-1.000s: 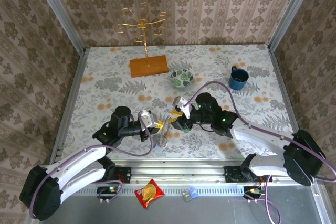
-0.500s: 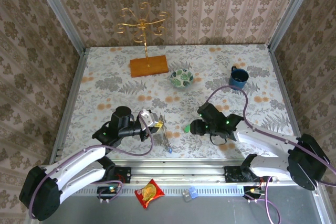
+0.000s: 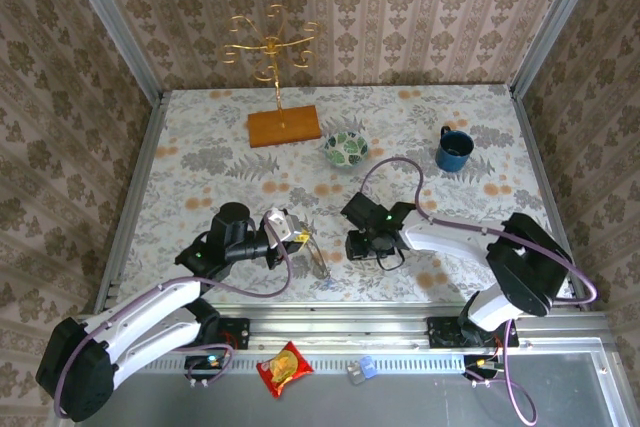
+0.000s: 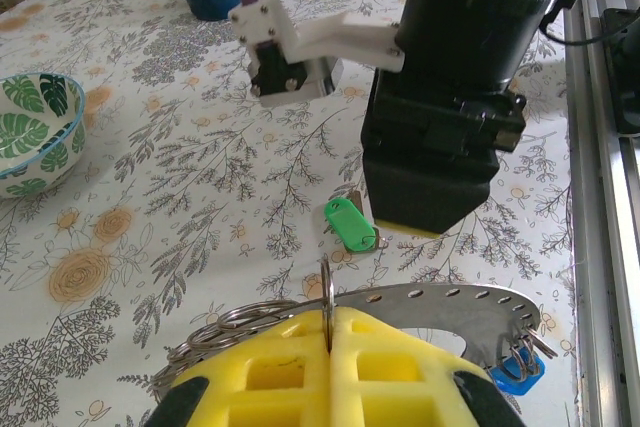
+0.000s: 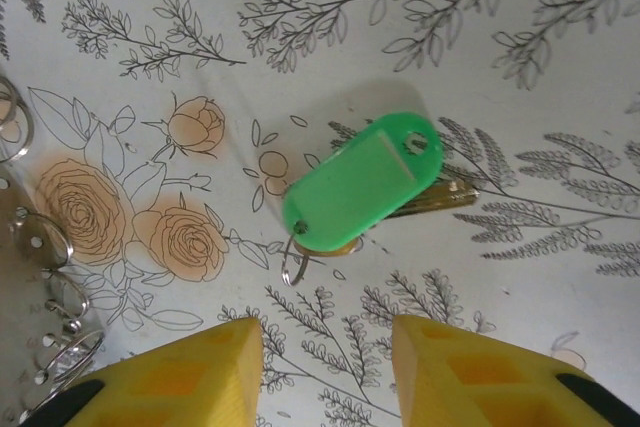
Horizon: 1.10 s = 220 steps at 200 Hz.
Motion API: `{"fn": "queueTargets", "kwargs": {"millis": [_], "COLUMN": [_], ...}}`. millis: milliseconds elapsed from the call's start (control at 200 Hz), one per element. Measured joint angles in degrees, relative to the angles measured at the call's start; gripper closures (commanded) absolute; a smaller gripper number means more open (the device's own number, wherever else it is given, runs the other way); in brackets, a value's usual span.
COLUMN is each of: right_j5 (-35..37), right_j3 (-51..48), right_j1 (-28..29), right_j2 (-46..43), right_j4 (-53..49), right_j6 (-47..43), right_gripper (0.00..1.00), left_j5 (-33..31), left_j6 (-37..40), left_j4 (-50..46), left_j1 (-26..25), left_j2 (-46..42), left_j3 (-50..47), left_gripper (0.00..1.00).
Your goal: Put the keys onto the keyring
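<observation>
Clamping my left gripper tight on the keyring at the bottom of the left wrist view, I see the blue key at its lower-right end. My right gripper hangs parted (nothing between its fingers) over the green key, which lies flat mid-frame on the table.

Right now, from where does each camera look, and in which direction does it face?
Top external: above and behind the arm bases, facing down on the table; both arms show, with left pincer and right pincer.
Left wrist: on the left arm, facing across the table toward the right gripper; own yellow fingers clamp the keyring.
Right wrist: on the right arm, facing straight down at the green key; own yellow fingers apart.
Shared: both wrist views hold green key and keyring.
</observation>
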Motion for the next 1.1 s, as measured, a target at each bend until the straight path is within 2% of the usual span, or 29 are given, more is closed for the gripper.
{"fn": "queueTargets", "kwargs": {"millis": [455,830,1100], "right_j5": [2.0,2.3,2.7], "right_j3": [3.3,4.1,4.7], "right_j1": [1.3,1.5,1.7], "right_j2": [6.3,6.9,8.0], "right_j4": [-0.7,-0.7,-0.7], "right_j6": [-2.2,-2.9,-3.2], "right_gripper": [0.74,0.8,0.89], "left_j5": [0.0,0.0,0.0], "left_j6": [-0.8,-0.9,-0.9], "left_j4": [0.0,0.0,0.0], "left_j1": [0.0,0.0,0.0], "left_j2": [0.0,-0.3,-0.3], "left_j3": [0.0,0.0,0.0], "left_gripper": [1.0,1.0,1.0]}}
